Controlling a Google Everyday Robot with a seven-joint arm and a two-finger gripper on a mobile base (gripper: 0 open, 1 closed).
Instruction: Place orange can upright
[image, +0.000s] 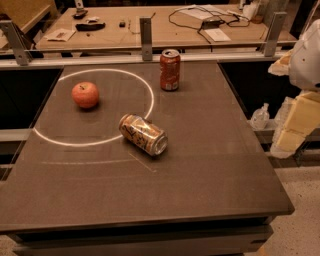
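**Figure: start of the uprighting task, read from near to far.** The near half of the dark tabletop (200, 190) carries nothing. Just past it the orange can (143, 134) lies on its side, dented, across the near-right arc of a white circle (152, 95) drawn on the surface. One silver end faces near-right, and the long axis runs diagonally away to the left. A can lying like this can roll, so it probably needs a grasp across the body and a quarter-turn before its base meets the tabletop.

Level with it, off the right edge and well apart from the can, hangs the gripper (295, 127) — pale and padded, holding nothing visible. It is fully open.

Farther back a red apple (85, 95) sits inside the circle. A red soda can (170, 70) stands upright just outside it near the far edge — both are apparently distractors, well clear of the target. Beyond a metal rail (146, 37), a wooden workbench (125, 30) holds cables (200, 20) and papers.
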